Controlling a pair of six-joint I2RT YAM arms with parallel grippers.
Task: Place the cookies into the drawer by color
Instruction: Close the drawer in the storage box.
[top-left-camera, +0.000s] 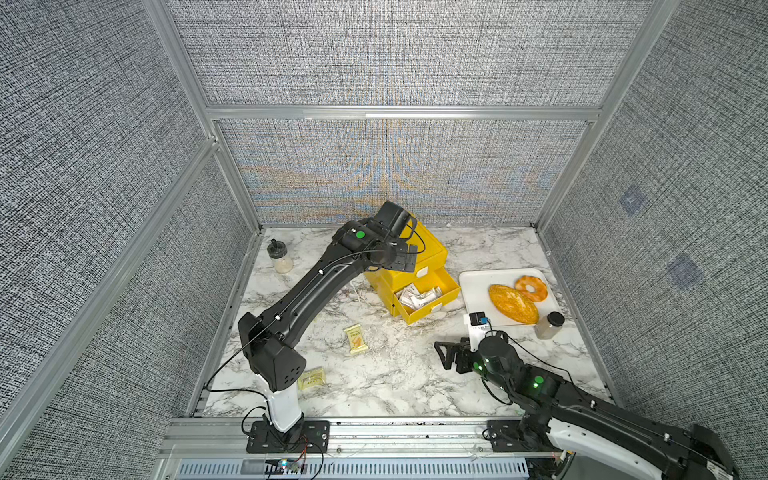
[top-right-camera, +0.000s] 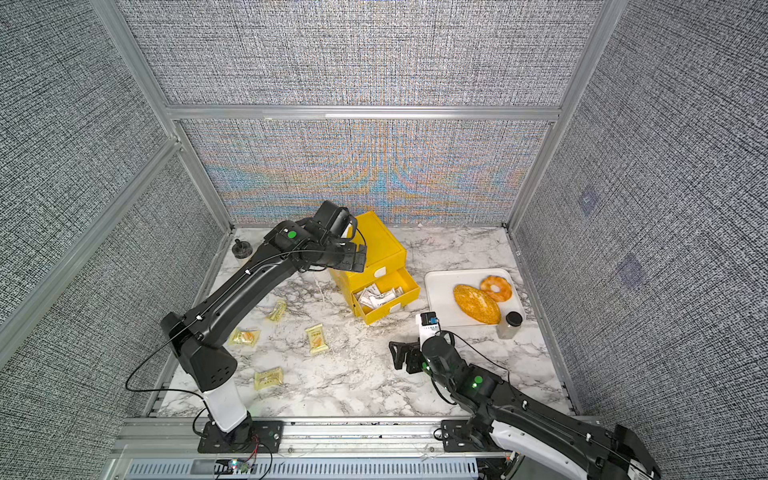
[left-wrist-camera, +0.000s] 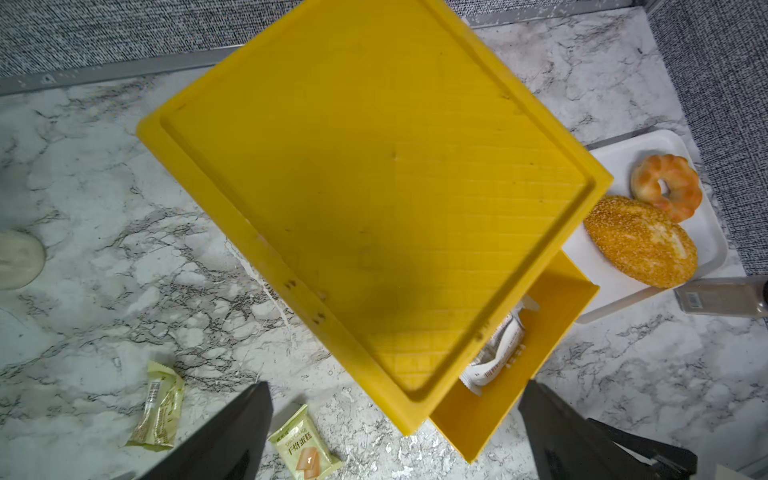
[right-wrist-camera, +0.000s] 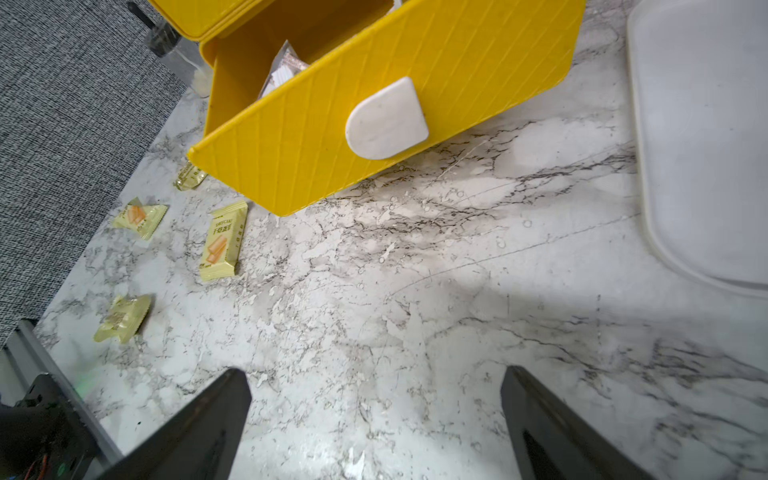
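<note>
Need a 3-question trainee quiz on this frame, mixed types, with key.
1. True or false: the right gripper holds a packet.
2. The packets in the open drawer are: A black, B white, C yellow.
3. How many yellow packets lie loose on the table?
Key: 1 false, its jaws are open and empty; 2 B; 3 four.

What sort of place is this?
Probably a lab robot cell: grey woven wall panels in aluminium framing enclose a marble-patterned tabletop, with two black robot arms mounted on a front metal rail.
</note>
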